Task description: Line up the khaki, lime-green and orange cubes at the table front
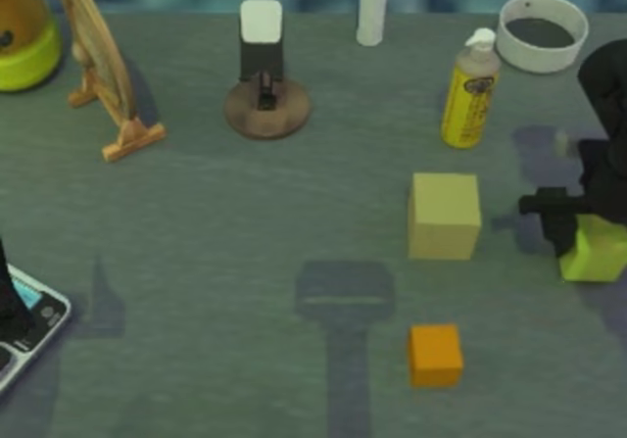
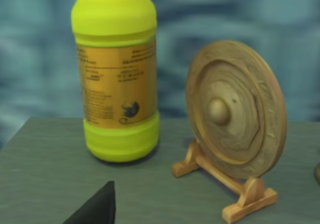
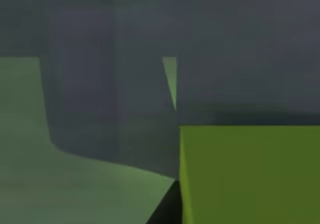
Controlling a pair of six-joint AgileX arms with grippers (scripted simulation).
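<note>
The right hand (image 1: pixel 588 224) sits at the table's (image 1: pixel 196 262) right edge, over the lime-green cube (image 1: pixel 598 252); whether its fingers are clamped on the cube cannot be told. The left arm is parked at the near left.

The cubes look rigid, matte and light, unlikely to slip; flat opposite side faces are probably the best hold.

There are three cubes, one of each colour: the lime-green one, the khaki cube (image 1: pixel 445 216) right of centre, and the orange cube (image 1: pixel 435 356) nearer the front. One yellow pump bottle (image 1: pixel 468 90) stands behind the khaki.
</note>
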